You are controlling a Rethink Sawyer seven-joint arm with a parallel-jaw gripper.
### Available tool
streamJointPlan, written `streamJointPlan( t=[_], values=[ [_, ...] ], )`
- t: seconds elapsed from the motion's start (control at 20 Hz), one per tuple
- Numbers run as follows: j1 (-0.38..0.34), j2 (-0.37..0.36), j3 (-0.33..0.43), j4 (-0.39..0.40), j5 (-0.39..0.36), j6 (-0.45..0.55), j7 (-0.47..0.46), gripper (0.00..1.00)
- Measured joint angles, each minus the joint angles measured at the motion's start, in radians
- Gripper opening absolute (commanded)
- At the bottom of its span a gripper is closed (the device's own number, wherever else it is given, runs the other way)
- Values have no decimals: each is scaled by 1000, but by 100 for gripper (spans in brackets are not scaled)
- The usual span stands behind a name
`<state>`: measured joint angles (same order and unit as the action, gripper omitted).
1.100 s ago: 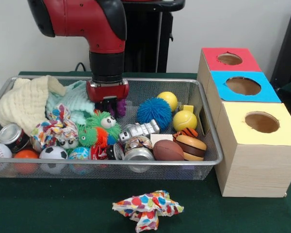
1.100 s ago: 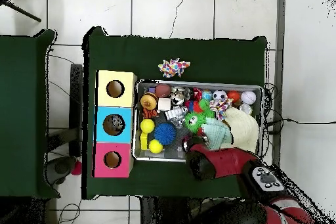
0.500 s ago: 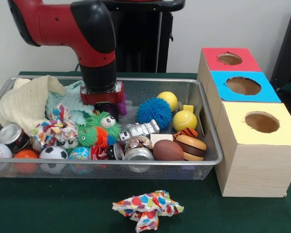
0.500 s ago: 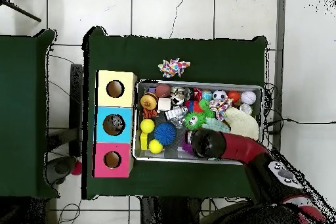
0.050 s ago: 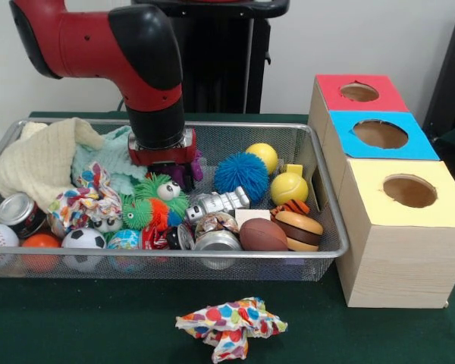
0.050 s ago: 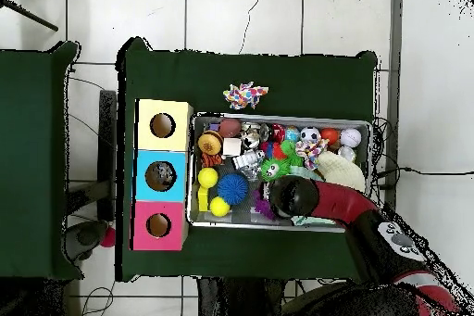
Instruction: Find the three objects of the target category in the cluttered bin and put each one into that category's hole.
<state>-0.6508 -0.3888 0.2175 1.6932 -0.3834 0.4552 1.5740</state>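
My gripper [image 5: 174, 174] is low inside the wire bin [image 5: 212, 255], near its back middle, right beside a purple spiky toy [image 5: 192, 167]. The wrist hides what lies under it. A green fuzzy toy [image 5: 155, 202] sits just in front of it and a teal cloth [image 5: 114, 154] to my right. In the overhead view the arm [image 6: 296, 196] covers the gripper, and the purple toy [image 6: 262, 207] shows at its edge. Three boxes with round holes stand beside the bin: red [image 5: 359, 92], blue [image 5: 380, 134] and yellow [image 5: 409, 191].
The bin also holds a cream cloth [image 5: 39, 161], a patterned cloth [image 5: 82, 200], a blue spiky ball [image 5: 241, 174], two yellow balls [image 5: 289, 188], a football [image 5: 262, 235], a burger toy [image 5: 299, 230], cans and small sports balls. Another patterned cloth [image 5: 231, 327] lies on the table.
The arm's upper part has swung toward the picture's left in the front view. The gripper has stayed low in the bin by the purple toy, shifting only slightly.
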Motion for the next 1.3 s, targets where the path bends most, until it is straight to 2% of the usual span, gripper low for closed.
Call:
streamJointPlan(
  t=[0.35,0.7,0.8,0.9,0.95,1.0,1.3],
  values=[
    [-1,2,0,-2,28,22,0,100],
    [-19,16,1,11,188,182,0,100],
    [-24,16,2,12,211,209,0,100],
    [-27,18,2,9,194,196,0,100],
    [-32,27,2,5,137,128,0,100],
    [-35,31,2,5,121,102,0,100],
    [-47,4,19,57,29,-6,0,100]
  ],
)
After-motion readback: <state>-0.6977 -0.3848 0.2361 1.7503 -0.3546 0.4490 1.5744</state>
